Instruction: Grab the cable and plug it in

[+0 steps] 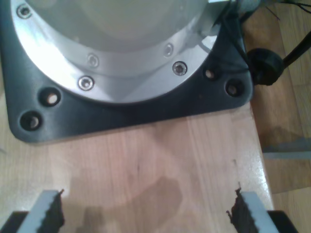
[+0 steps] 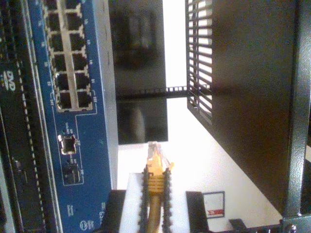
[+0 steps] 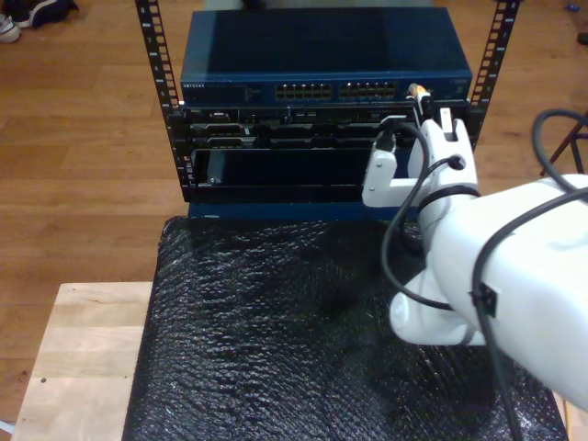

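Our second pincer (image 2: pixel 155 194) clenched the cable (image 2: pixel 154 204), plug (image 2: pixel 154 154) ahead, ports (image 2: pixel 68 63) off beside it. Misaligned, it risked jamming. Our first pincer (image 1: pixel 146 213) hung released.

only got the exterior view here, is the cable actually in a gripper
Observer: Yes. My second gripper is shut on the cable, with the clear plug sticking out past the pads.
Operator: plug in a port yet
Observer: No. It hangs in open air beside the blue switch, not touching its ports.
Operator: and the other arm
Observer: My first gripper is open with nothing between its pads, over a wooden tabletop near a black base plate.
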`<state>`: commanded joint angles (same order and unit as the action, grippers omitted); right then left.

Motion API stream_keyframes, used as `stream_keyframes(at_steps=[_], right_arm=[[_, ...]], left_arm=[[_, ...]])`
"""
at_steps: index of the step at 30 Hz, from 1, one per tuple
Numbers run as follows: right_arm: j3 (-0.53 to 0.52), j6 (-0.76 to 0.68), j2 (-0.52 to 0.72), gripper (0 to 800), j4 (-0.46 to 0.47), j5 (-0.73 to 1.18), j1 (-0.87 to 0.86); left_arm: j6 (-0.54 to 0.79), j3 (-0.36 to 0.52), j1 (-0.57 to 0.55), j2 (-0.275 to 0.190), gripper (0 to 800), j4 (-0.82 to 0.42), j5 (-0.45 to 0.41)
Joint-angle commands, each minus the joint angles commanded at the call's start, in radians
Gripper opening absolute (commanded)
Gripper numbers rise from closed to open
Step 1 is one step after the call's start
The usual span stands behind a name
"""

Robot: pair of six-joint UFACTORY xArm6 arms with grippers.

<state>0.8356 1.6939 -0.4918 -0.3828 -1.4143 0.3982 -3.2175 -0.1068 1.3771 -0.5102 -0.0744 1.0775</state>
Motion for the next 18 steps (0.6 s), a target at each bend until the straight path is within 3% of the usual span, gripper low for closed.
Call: stream_keyframes(at_steps=[18], right_arm=[[0.173,0.075,-0.152,0,-0.176,-0.069,0.071]], left_arm=[[0.000,0.000,0.000,0.000,800,0.000,0.000]])
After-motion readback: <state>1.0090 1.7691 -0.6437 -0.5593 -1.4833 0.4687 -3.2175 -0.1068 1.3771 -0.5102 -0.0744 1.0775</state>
